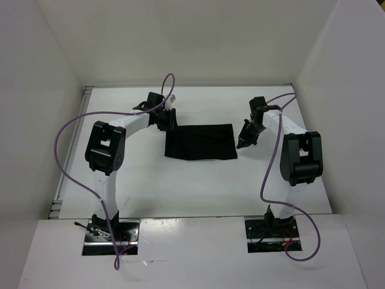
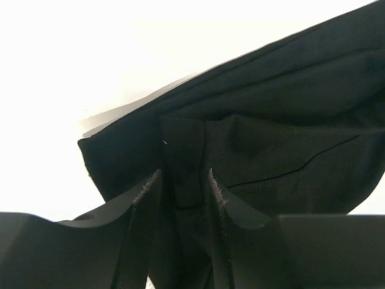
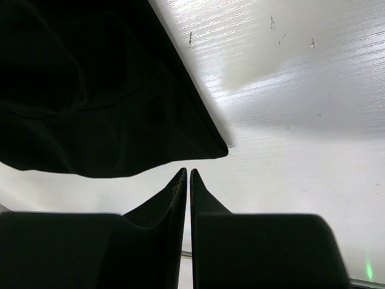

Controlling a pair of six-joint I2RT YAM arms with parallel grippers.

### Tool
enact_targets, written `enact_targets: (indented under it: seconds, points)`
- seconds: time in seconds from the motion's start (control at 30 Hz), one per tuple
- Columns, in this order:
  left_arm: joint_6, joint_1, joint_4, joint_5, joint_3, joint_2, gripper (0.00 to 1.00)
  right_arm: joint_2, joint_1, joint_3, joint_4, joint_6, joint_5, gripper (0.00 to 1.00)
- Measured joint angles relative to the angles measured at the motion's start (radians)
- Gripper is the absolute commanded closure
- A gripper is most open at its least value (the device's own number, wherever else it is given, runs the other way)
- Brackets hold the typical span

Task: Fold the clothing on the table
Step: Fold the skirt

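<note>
Black garment [image 1: 200, 142] lies folded flat mid-table [image 1: 180, 186]. The left gripper [image 2: 184, 174] straddles a fold at its far-left corner (jaws apart, grip impossible to tell). The right gripper [image 3: 187, 174], closed and empty, stands just off its right edge.

Flat black clothing [image 1: 200, 142] on white table [image 1: 180, 186]

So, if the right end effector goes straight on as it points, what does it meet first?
Probably the corner of the black garment, just ahead of the right end effector; if aimed steeper, the white table.
</note>
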Motion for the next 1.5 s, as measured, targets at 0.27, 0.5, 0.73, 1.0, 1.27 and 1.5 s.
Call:
enact_targets:
  seconds: [0.27,0.5,0.73,1.0,1.27,1.5]
  points:
    - [-0.001,-0.013,0.000,0.032,0.000,0.000,0.61,0.016,-0.006,0.033,-0.023,-0.006,0.002,0.89]
    - [-0.002,-0.023,0.000,0.070,0.000,0.000,0.75,0.077,-0.010,0.150,-0.036,-0.015,0.016,0.89]
    - [0.002,-0.024,-0.004,0.079,0.000,0.000,1.00,0.122,-0.010,0.301,-0.050,-0.022,0.020,0.91]
    - [0.002,-0.023,-0.007,0.079,0.000,0.000,1.00,0.232,-0.010,0.465,-0.040,-0.034,-0.030,0.99]
    - [0.002,-0.023,-0.014,0.079,-0.002,0.000,1.00,0.407,-0.010,0.558,-0.035,-0.036,-0.058,0.99]
    - [0.002,-0.024,-0.032,0.082,-0.025,-0.017,1.00,0.488,-0.010,0.647,-0.020,-0.035,-0.067,0.99]
